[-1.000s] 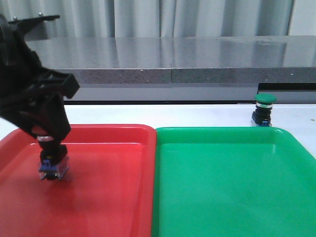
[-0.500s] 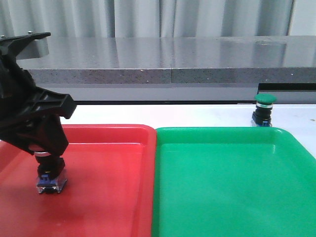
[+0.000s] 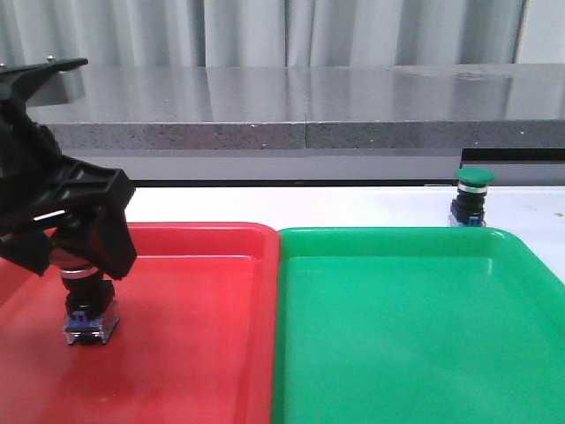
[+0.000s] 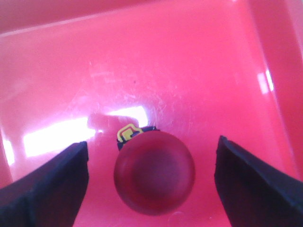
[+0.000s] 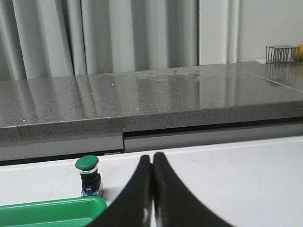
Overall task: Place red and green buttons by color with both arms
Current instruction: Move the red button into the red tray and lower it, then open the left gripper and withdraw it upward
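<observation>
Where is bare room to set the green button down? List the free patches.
The green tray is wholly bare, bordered by the red tray on its left. The green button stands beyond its far right corner. The red tray's left is crowded: red button under the open left gripper.

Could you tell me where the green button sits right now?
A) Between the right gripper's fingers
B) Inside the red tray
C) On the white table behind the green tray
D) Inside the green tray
C: the green button stands upright on the white table just beyond the far rim of the green tray, with no gripper near it.
</observation>
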You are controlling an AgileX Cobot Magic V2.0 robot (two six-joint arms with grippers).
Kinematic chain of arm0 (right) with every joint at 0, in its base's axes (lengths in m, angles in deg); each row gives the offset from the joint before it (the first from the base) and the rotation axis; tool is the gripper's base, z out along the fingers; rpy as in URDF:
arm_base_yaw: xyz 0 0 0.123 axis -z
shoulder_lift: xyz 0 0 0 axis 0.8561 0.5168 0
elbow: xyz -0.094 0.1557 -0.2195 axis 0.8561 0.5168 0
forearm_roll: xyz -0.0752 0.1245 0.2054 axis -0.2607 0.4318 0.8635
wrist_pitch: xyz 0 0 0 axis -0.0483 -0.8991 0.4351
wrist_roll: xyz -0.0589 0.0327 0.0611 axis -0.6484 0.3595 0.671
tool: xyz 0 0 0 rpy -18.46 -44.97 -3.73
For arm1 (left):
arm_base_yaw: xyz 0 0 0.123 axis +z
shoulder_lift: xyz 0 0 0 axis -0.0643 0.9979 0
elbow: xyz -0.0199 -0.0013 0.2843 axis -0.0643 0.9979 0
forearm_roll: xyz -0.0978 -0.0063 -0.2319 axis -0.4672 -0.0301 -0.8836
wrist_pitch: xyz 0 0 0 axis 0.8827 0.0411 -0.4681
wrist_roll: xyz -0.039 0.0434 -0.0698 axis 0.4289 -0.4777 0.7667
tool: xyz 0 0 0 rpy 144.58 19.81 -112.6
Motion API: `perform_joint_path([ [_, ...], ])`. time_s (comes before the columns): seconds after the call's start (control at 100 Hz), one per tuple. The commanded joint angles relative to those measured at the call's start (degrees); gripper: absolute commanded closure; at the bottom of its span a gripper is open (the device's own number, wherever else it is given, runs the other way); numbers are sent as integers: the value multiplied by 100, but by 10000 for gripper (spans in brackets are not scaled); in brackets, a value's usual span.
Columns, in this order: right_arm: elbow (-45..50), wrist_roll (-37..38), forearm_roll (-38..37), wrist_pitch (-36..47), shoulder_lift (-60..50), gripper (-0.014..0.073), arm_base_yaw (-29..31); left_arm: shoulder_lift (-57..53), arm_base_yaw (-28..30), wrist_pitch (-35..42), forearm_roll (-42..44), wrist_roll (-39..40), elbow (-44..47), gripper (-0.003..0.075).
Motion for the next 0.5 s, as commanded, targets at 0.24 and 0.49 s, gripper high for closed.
perform_joint_path([
  [0.24, -107, -30, -66, 426, -131, 657, 37, -1632, -23, 460, 136, 40, -120, 332],
  [0.49, -107, -30, -66, 426, -131, 657, 37, -2826, -23, 505, 551, 40, 91, 738],
])
